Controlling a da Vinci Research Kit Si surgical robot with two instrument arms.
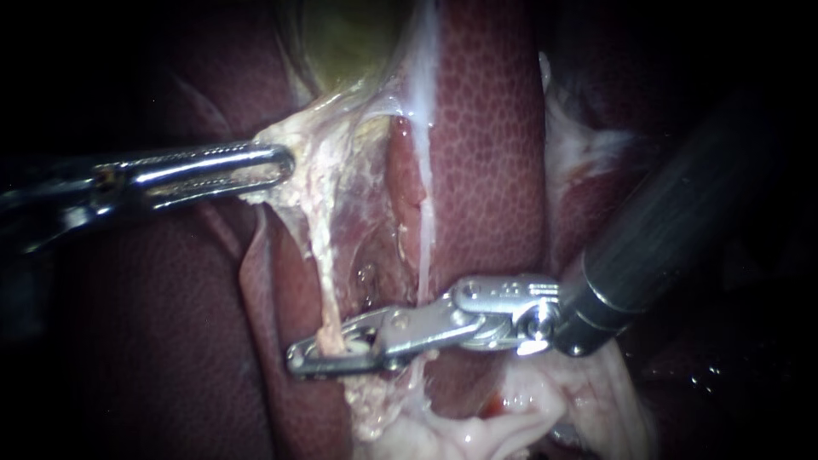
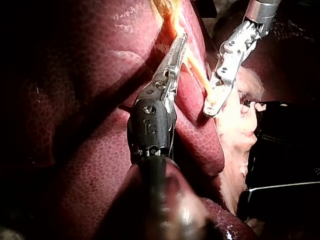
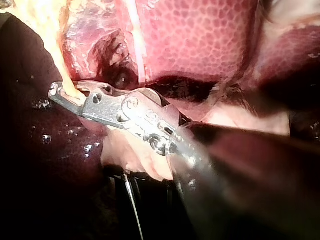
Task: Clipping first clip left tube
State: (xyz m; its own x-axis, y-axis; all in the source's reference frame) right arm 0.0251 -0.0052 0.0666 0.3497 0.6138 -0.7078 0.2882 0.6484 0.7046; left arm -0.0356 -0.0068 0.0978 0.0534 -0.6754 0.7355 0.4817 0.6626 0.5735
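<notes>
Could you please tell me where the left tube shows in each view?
Endoscope view: left tube, pale strand running down into the jaws of my right instrument.
Left wrist view: orange strand beside my left instrument, ending in those jaws.
Right wrist view: pale strand entering its own jaws.
Shared landmark: the right instrument's jaws, shut on it.

Centre brightly lit, edges sink into deep shadow

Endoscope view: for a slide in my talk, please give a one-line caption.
Right instrument closed on the left tube while left instrument holds pale tissue beside the liver.
</notes>
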